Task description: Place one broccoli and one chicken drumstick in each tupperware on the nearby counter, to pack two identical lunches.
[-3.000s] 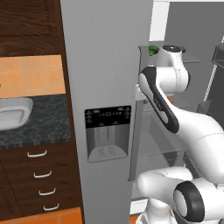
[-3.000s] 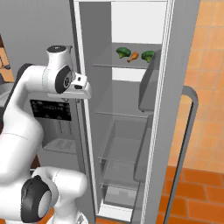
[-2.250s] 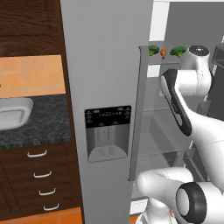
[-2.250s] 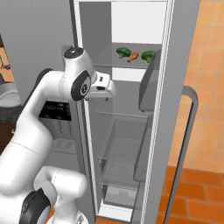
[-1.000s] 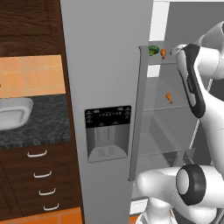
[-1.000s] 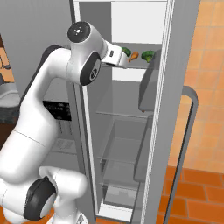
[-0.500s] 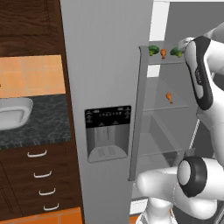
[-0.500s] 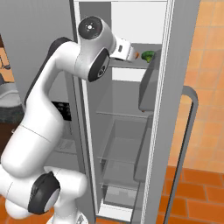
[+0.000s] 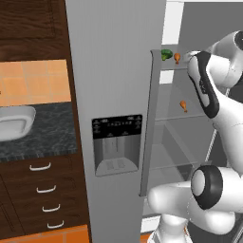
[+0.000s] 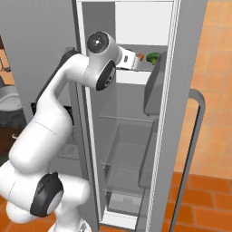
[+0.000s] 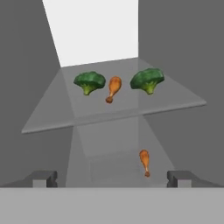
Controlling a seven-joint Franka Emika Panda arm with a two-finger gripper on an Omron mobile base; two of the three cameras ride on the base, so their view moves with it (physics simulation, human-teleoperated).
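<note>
Left base view: the white arm reaches into the open grey fridge, toward its upper glass shelf (image 9: 176, 67). On that shelf sit a green broccoli floret (image 9: 166, 54) and, just beside it, an orange chicken drumstick (image 9: 177, 58). A second orange drumstick (image 9: 182, 106) lies on the shelf below. One white-grey shallow tupperware (image 9: 14, 123) rests on the dark speckled bench (image 9: 42, 137), well apart to the left, beyond the fridge door.

Right base view: the gripper (image 10: 134, 62) is level with the upper shelf, just short of the drumstick (image 10: 140, 57); a broccoli floret (image 10: 153, 57) is beyond it.

Hand view: jaws released and spread wide, nothing between the two dark fingertips (image 11: 43, 178). The upper shelf lies ahead of and slightly below the jaws. The near-centre drumstick (image 11: 113, 88) sits between the left broccoli (image 11: 89, 82) and the right broccoli (image 11: 147, 79); its long axis runs roughly toward the camera, thin bone end nearest, thick end away. Both broccoli stand crown up, stalk pointing toward the camera. The lower drumstick (image 11: 144, 161) lies closer, right of centre, bone end also nearest.

Judgement: any upper-shelf pick needs the jaws to advance and descend.
</note>
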